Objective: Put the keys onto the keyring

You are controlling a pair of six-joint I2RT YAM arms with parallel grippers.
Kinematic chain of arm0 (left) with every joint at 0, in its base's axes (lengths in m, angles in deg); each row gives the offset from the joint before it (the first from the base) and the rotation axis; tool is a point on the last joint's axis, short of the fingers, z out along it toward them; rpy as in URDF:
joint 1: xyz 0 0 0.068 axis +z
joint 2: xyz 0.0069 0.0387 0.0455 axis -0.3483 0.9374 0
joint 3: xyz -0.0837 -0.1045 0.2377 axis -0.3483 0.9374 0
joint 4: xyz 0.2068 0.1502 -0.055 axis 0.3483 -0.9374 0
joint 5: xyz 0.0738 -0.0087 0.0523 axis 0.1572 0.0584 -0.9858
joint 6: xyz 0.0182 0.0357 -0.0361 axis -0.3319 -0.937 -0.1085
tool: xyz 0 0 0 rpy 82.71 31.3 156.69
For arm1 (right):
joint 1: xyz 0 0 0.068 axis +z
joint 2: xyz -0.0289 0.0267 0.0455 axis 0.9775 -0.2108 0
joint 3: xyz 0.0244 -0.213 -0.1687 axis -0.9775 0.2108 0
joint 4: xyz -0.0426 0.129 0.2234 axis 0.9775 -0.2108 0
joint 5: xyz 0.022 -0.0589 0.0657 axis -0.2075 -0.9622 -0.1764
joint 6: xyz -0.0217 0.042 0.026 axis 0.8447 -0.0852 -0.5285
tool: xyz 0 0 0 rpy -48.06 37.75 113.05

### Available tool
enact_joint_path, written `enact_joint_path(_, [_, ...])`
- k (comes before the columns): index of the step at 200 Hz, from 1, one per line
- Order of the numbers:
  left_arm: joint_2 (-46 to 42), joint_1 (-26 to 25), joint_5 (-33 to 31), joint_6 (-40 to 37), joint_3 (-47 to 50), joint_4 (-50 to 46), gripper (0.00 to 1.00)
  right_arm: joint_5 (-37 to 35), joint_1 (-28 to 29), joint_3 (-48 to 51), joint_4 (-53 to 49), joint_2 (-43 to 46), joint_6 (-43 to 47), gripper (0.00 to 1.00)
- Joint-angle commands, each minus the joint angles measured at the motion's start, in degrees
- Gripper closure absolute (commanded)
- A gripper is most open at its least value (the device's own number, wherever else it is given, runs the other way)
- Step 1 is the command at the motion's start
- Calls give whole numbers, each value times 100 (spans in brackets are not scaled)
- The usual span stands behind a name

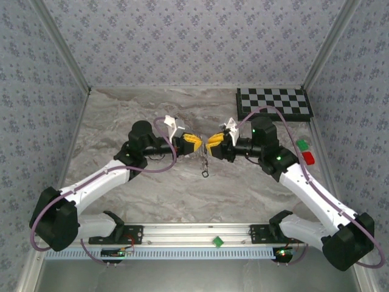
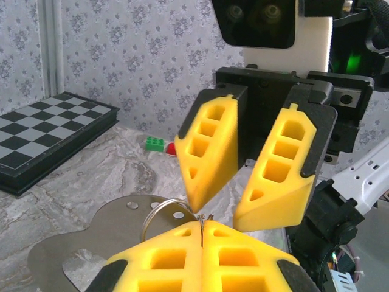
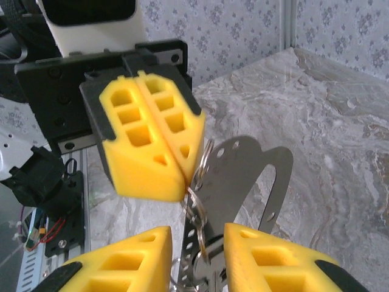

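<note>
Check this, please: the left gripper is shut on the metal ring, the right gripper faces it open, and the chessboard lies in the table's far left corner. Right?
One thing is wrong: the chessboard lies in the far right corner, as the top view shows. The left gripper is indeed shut on the ring, and the right gripper faces it open.

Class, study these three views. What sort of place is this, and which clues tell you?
Probably a robot-lab test booth: patterned wall panels box in a marble-look tabletop, two robot arms are bolted to a metal rail, and a chessboard lies at the far right.
</note>
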Motion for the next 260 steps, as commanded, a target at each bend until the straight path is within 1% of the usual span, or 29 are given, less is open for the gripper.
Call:
enact_joint_path(1, [-192, -58, 134, 1, -122, 280, 100, 93, 21, 95, 428, -85, -169, 72])
enact_joint_path(21, [-217, -66, 136, -19, -117, 245, 100, 325, 32, 70, 543, -171, -219, 72])
enact_joint_path(46, [-224, -65, 132, -32, -118, 238, 100, 453, 42, -10, 439, -311, -197, 74])
enact_joint_path(72, [-220, -72, 132, -41, -128, 227, 100, 624, 43, -55, 374, -435, -189, 79])
enact_joint_path(97, [-206, -77, 159, -57, -131, 209, 100, 685, 50, -46, 380, -427, -176, 90])
enact_joint_path(110, [-192, -92, 166, -63, -136, 208, 100, 712, 49, -38, 420, -403, -186, 100])
enact_joint_path(136, [-153, -99, 161, -108, -141, 147, 100, 682, 51, -11, 458, -317, -179, 100])
enact_joint_path(153, [-135, -99, 90, -270, -214, -157, 100, 572, 44, -10, 387, -254, -161, 100])
enact_joint_path(169, [-109, -102, 60, -479, -288, -490, 87, 506, 34, -31, 283, -196, -101, 100])
enact_joint_path(178, [-88, -102, 40, -542, -313, -584, 84, 504, 23, -37, 244, -175, -83, 100])
enact_joint_path(218, [6, -88, 55, -546, -364, -618, 84, 549, 34, -101, 134, -200, -64, 100])
enact_joint_path(260, [-138, -84, -64, -497, -313, -527, 84, 567, 56, -138, 23, -274, 1, 100])
